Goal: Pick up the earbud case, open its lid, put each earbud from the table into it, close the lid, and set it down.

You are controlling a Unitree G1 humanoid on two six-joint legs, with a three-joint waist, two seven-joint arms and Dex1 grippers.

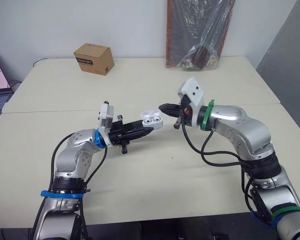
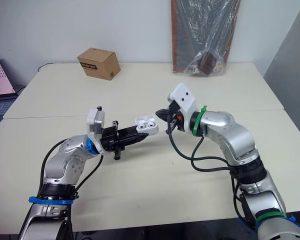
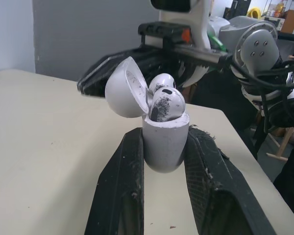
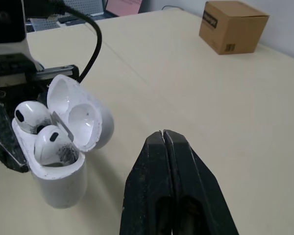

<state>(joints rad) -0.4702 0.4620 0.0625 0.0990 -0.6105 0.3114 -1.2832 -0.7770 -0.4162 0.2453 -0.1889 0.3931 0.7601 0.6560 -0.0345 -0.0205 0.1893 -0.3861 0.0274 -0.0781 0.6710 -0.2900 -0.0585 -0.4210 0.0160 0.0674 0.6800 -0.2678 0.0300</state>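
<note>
Between L gripper [image 1: 148,128] fingers [image 3: 120,186]: I see earbud case [image 3: 164,144] clamped, lid [image 3: 125,88] open, both earbuds [image 4: 51,144] seated | R gripper [image 4: 164,139] fingers [image 4: 147,186] together, tips just beside lid

The earbud case [image 3: 164,144] is white plastic, dull and smudged outside, glossy inside its lid; the earbuds [image 3: 166,104] are shiny plastic with dark grime. The black fingers [image 3: 120,186] of the left gripper [image 3: 164,133] look matt, rough and dust-flecked. The table [image 1: 155,175] is smooth and matt; the box [image 1: 94,58] near its far edge is brown cardboard.
</note>
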